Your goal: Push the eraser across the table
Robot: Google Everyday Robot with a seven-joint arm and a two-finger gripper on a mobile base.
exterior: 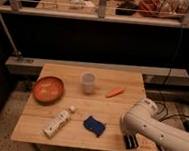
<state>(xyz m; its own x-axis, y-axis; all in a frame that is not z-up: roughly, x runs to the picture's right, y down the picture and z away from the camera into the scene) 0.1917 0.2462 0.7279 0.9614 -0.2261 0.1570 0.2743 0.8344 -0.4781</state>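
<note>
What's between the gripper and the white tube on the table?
In the camera view, the blue soft piece lies on the table between the white tube and the gripper, which sits at the table's near right edge.

Orange bowl [48, 89], cup [88, 82], carrot [115, 92] across middle; white tube [58, 123] beside blue lump [94, 125].

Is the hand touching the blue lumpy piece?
No, the dark hand hangs at the wooden table's front-right edge, apart from the blue lumpy piece.

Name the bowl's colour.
Orange-red bowl, camera view; gripper sits at the table near-right edge.
</note>
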